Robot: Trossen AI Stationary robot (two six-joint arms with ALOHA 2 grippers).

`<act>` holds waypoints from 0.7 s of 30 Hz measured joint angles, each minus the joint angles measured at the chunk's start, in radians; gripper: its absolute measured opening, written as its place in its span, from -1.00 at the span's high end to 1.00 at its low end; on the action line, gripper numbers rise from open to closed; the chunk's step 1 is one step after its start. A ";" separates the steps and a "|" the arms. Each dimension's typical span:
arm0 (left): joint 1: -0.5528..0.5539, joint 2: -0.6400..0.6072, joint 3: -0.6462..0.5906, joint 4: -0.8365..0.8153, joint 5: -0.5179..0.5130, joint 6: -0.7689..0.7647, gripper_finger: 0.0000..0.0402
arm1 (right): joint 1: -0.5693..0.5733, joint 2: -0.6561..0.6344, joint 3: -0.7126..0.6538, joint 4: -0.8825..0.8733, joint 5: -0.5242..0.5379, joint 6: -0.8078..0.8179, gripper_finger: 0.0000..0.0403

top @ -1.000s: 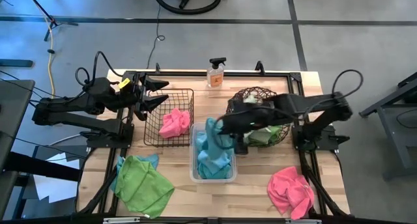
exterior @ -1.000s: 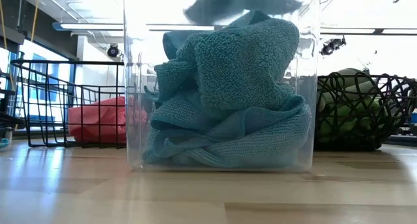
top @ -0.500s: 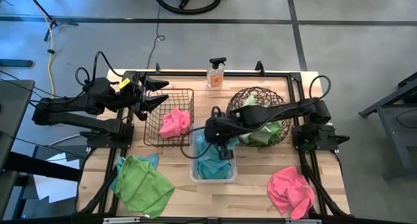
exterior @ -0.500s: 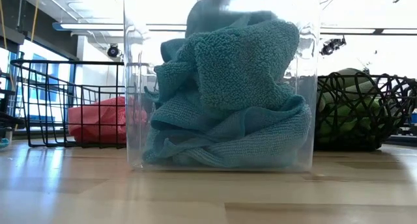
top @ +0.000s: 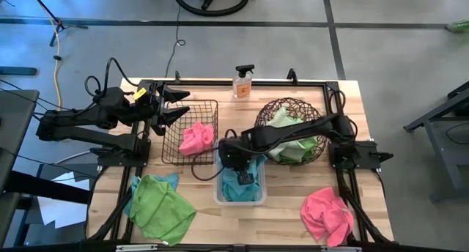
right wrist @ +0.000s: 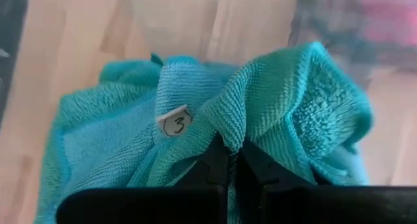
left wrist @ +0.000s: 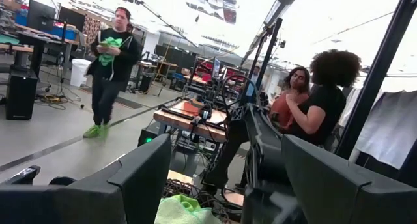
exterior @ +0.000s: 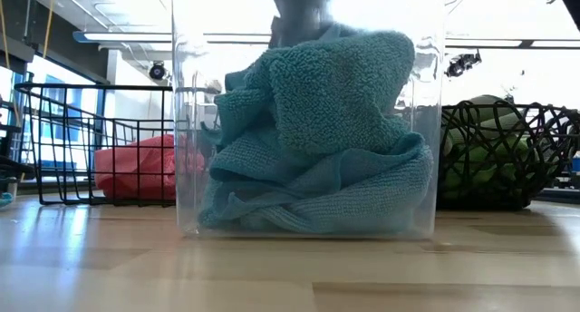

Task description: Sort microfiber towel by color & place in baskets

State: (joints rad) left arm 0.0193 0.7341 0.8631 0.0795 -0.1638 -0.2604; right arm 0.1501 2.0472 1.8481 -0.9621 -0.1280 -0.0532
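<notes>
High view, our notes: the right gripper [top: 247, 171] reaches down into the clear tub [top: 239, 198] at the middle of the table [top: 293, 215], near its front edge. The right wrist view shows its jaws closed together on a fold of the teal towel [right wrist: 273, 113], which carries a small tag marked 3. The arm and wrist cover much of the tub's contents from above; the low view shows the teal cloth [exterior: 317, 140] piled nearly to the rim, and we cannot count how many pieces are in it.

The left gripper [top: 174, 105] hovers by the far-left corner beside the black wire basket [top: 190, 131], jaws apart, holding nothing.

Count of baskets: three. The wire basket holds one pink towel [top: 196, 138]. The round woven basket [top: 291, 130], toward the far-right corner, holds green cloth [top: 293, 148], partly crossed by the right arm; number unclear.

Loose on the table: one green towel [top: 161, 208] at the front-left corner with a teal edge [top: 170, 180] showing under it, and one pink towel [top: 327, 214] at the front-right corner. One spray bottle [top: 242, 82] stands at the far edge.
</notes>
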 joint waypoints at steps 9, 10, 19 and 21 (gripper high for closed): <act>0.000 0.000 0.000 0.000 0.000 0.001 -0.38 | -0.006 0.074 0.000 -0.028 -0.005 0.000 1.00; 0.000 0.000 0.000 0.000 0.000 0.001 -0.38 | -0.008 0.086 0.000 -0.026 -0.005 0.000 1.00; 0.000 0.000 0.000 0.000 0.000 0.001 -0.38 | -0.015 0.189 0.005 -0.021 -0.068 0.000 1.00; 0.000 0.000 0.000 0.000 0.000 0.001 -0.38 | -0.014 0.196 0.006 -0.018 -0.066 0.000 1.00</act>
State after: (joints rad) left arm 0.0193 0.7338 0.8631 0.0795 -0.1638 -0.2596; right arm 0.1364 2.2437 1.8538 -0.9798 -0.1944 -0.0532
